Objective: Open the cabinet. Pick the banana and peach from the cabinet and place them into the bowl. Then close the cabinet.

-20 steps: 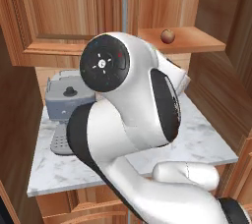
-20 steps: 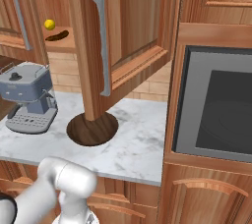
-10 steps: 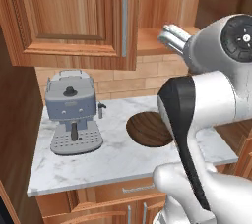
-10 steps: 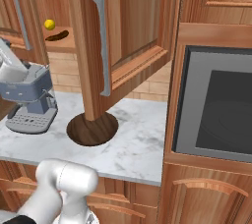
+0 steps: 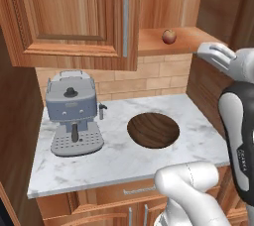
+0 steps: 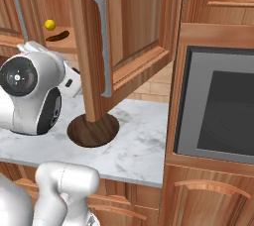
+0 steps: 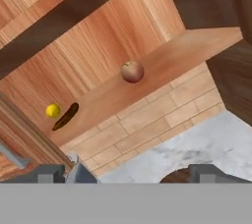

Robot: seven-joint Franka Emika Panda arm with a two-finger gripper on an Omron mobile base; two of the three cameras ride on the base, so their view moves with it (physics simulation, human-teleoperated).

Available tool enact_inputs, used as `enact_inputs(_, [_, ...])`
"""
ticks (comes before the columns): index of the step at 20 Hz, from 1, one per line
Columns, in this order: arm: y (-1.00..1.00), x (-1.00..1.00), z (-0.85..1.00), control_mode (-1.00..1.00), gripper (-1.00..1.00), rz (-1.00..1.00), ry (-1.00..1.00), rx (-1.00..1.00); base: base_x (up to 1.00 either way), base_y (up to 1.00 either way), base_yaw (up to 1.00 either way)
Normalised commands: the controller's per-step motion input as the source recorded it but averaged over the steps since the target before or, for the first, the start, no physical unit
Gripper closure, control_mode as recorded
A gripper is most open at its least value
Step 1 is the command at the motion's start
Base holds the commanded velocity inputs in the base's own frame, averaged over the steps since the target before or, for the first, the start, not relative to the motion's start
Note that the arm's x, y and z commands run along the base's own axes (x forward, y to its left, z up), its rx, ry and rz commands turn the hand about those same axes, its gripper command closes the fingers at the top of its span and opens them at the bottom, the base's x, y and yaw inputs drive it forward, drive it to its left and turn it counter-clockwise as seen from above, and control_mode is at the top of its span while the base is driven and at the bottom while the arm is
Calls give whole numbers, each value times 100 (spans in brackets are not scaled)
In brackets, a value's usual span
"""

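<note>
The cabinet point(image 5: 74, 17) hangs over the counter. Its right door point(image 6: 126, 31) is swung wide open, and its left door looks shut. On the open shelf lies the reddish-brown peach point(image 5: 169, 36) point(image 7: 132, 71). Further along the shelf sits the small yellow fruit point(image 6: 49, 24) point(image 7: 52, 110) beside a dark elongated shape point(image 7: 65, 116). The dark wooden bowl point(image 5: 153, 130) point(image 6: 93, 130) rests empty on the marble counter. My gripper point(image 7: 132, 175) is open with nothing between its fingers. It points at the shelf from slightly above and in front, apart from both fruits.
A grey coffee machine point(image 5: 72, 111) stands on the counter left of the bowl. The open door's lower edge hangs over the bowl in the right base view. A built-in oven point(image 6: 218, 111) fills the wall at right. My white arm point(image 6: 30, 96) is raised over the counter.
The arm has swung from right in front of the left base camera over to the right side, lifting the hand toward the shelf. The gripper stays open; fruits and doors are unmoved.
</note>
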Motion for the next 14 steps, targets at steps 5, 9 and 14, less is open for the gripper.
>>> enact_inputs(5, [2, 98, -2, -100, -100, 11, -5, 0, 0, 0, 0])
enact_inputs(9, [62, 100, 12, -100, -100, -2, 0, -2, 0, 0, 0])
enact_inputs(14, [48, 86, 32, -100, -100, -1, 3, -1, 0, 0, 0])
